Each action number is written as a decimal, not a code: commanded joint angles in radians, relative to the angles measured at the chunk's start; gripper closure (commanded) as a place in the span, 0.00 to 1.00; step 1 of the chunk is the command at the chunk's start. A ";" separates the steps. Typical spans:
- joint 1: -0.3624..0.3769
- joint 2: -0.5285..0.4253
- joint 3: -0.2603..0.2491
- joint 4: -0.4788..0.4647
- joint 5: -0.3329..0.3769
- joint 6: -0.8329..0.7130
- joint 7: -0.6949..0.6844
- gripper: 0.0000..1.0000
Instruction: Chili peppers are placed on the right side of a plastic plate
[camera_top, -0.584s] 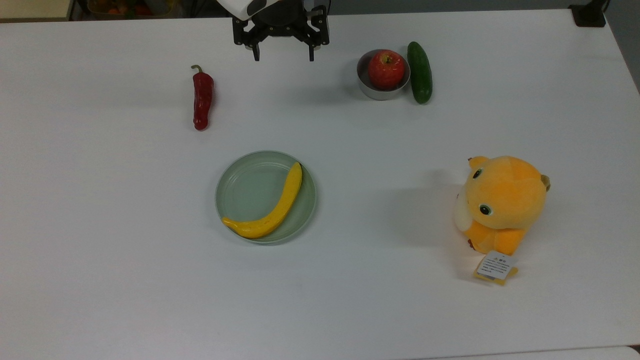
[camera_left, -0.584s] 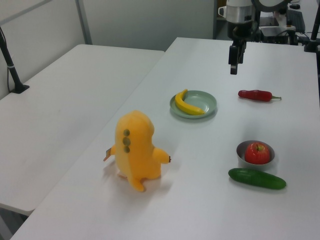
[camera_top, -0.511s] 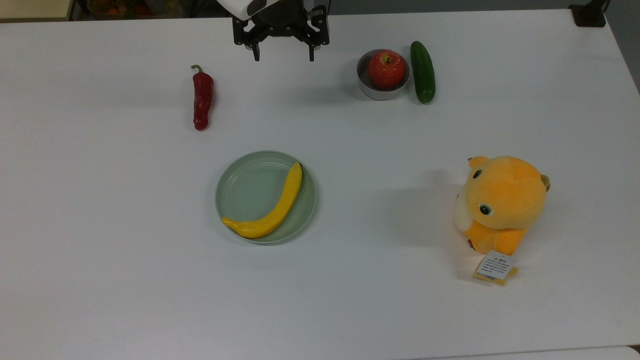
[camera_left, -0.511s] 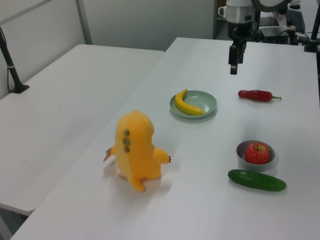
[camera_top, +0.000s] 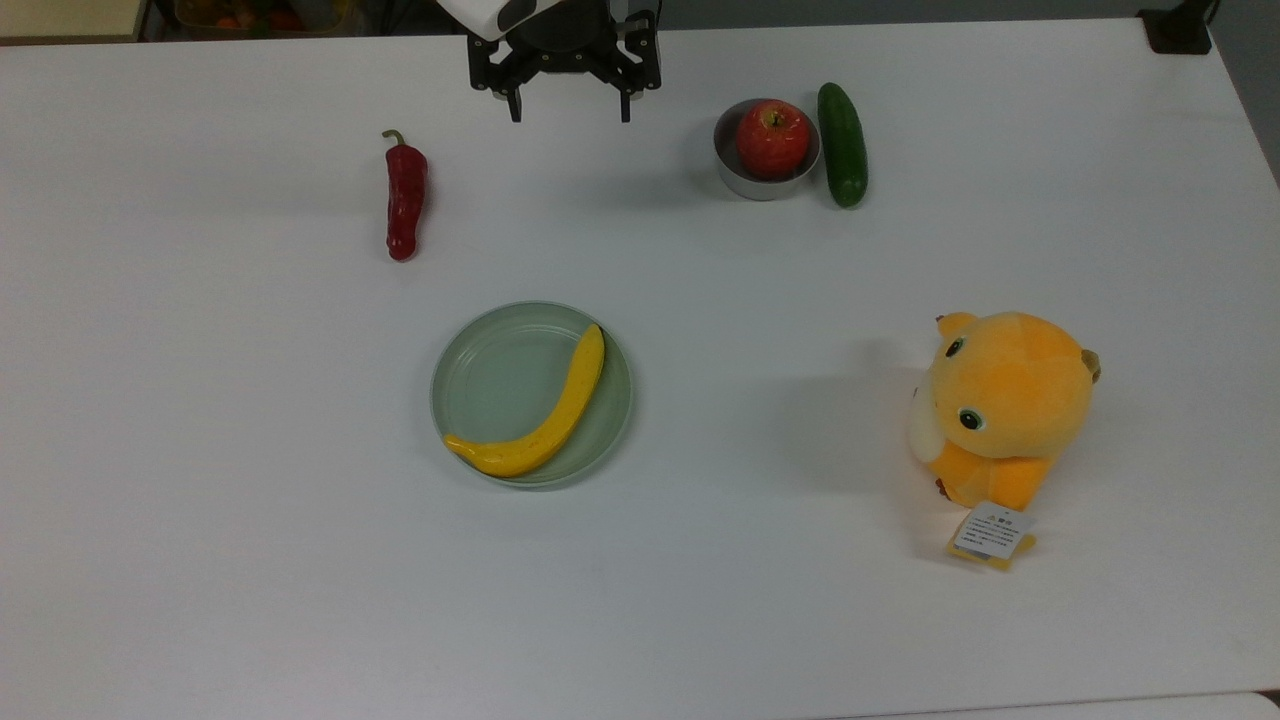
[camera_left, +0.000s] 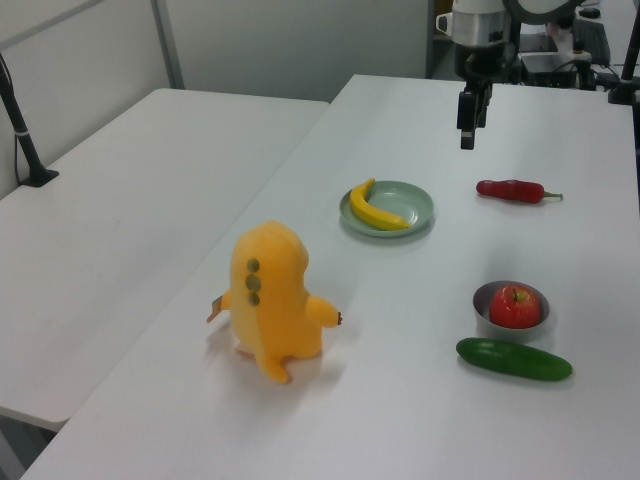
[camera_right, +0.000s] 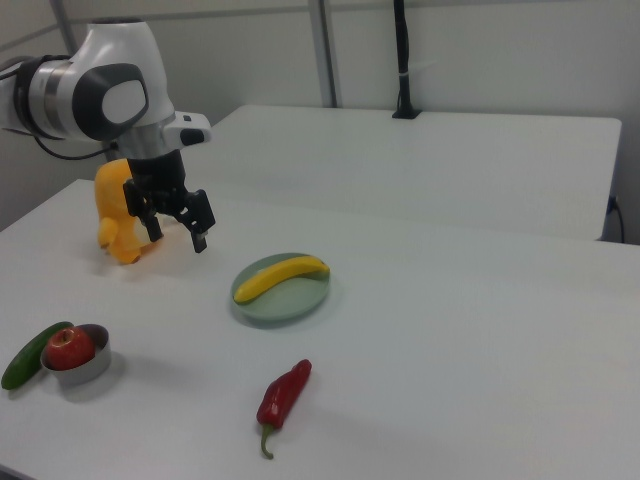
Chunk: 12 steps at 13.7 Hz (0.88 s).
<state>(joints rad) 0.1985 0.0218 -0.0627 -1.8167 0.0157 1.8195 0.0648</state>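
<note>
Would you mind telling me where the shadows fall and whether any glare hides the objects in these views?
Top view: the plush toy casts a soft shadow toward the top view's left on the table; no glare hides the chili or plate. Right view: lighting is even, with faint shadows beside the chili and bowl. Left view: the cucumber shows small highlights.

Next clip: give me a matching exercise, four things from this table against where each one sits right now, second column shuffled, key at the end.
Things:
1. banana
2. apple
3. chili
4. cucumber

Places:
A. in the metal bowl
B. alone on bare table, in the top view left of the gripper
C. on the table beside the bowl
D. on the plate

Pairs: 1-D, 2-A, 3-B, 4-C
</note>
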 joint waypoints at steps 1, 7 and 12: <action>0.004 0.009 -0.002 0.016 -0.017 -0.008 0.010 0.00; -0.005 -0.010 -0.002 -0.001 -0.017 0.004 0.006 0.00; -0.059 -0.036 -0.006 -0.047 -0.051 0.023 -0.019 0.00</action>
<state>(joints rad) 0.1685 0.0204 -0.0640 -1.8216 0.0061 1.8200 0.0647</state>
